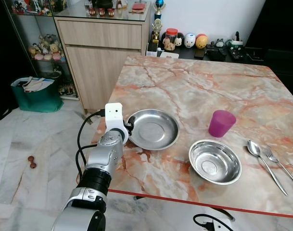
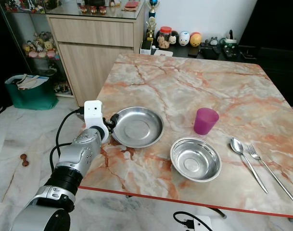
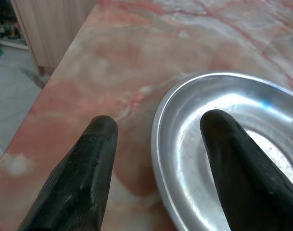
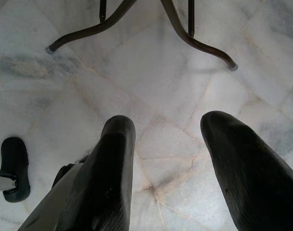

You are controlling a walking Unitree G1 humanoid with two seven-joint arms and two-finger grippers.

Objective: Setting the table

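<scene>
- The plate point(image 1: 153, 128) sits on the tabletop point(image 1: 194, 86) near its left edge. All the other tableware lies to the plate's right.
- The left claw point(image 3: 156, 130) is spread open and straddles the plate's near-left rim, one finger point(image 3: 242, 168) over the dish and the other point(image 3: 79, 173) over bare marble. It grips nothing yet.
- My worry: the rim is thin, sloped and shiny. If the claw closes while riding high, I'd expect the fingers to skid off and nudge the plate instead of catching it.
- A pinch at one rim would leave the whole dish hanging off that point. It could tilt or swing on lifting and clatter back onto the marble.
- The plate is close to the tabletop's left edge, and a pull that way could drag it over onto the floor point(image 1: 31, 139).
- To the plate's right, just apart from it, is the bowl point(image 1: 215, 161). A push that way could knock the two together.
- The purple cup point(image 1: 221, 123) stands upright beyond the bowl. It looks light, and a sliding dish could probably topple it.
- The spoon point(image 1: 264, 163) and fork point(image 1: 281, 166) lie side by side well to the plate's right, out of harm's way, I'd say.
- The right claw point(image 4: 160, 159) hangs open over the floor near the table's legs, holding nothing.
</scene>
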